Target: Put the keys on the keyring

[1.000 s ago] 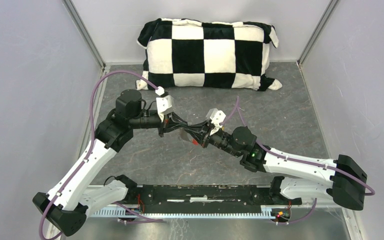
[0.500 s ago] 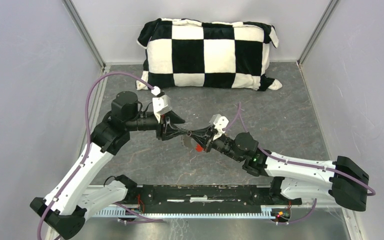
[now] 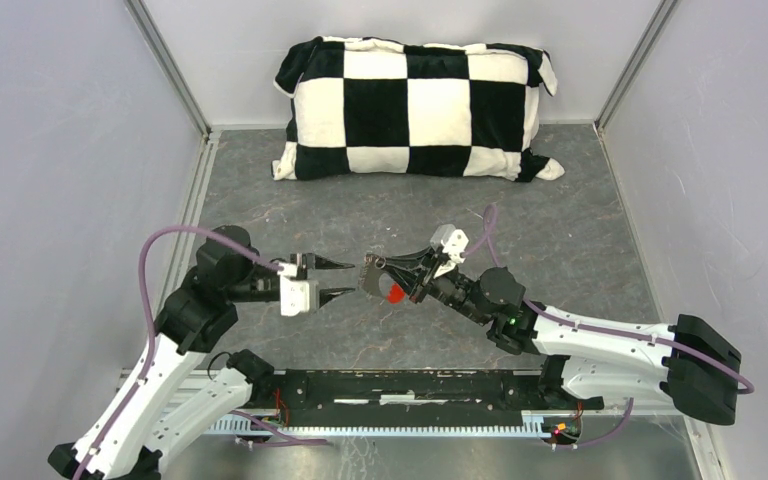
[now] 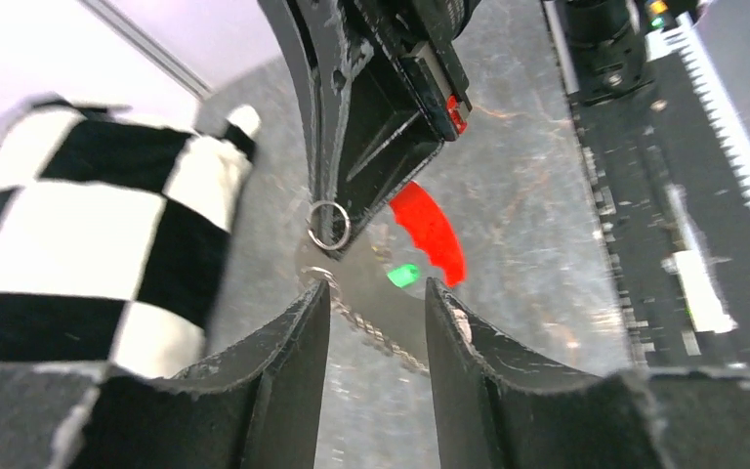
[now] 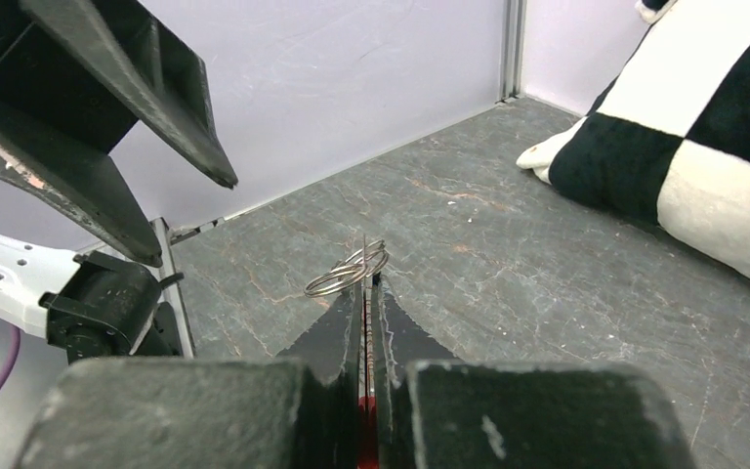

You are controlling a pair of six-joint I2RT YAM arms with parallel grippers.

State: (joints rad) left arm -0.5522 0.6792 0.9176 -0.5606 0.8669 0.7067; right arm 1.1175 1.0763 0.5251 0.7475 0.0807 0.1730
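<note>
Keyring (image 5: 348, 271) in right gripper (image 5: 369, 286)

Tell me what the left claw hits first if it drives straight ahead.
Probably the keyring, pinched in the shut right claw: its ring and chain hang just ahead of the open left claw. Depth is unclear; the chain may sit lower.

From my right wrist camera I see the right gripper (image 5: 365, 283) pinched tight on the keyring (image 5: 347, 272), whose silver loops stick out above the fingertips. The left gripper (image 5: 192, 220) hangs at upper left, jaws apart, near the ring but clear of it. A checkered pillow (image 5: 703, 147) lies on the grey floor (image 5: 508, 274) at right.
</note>
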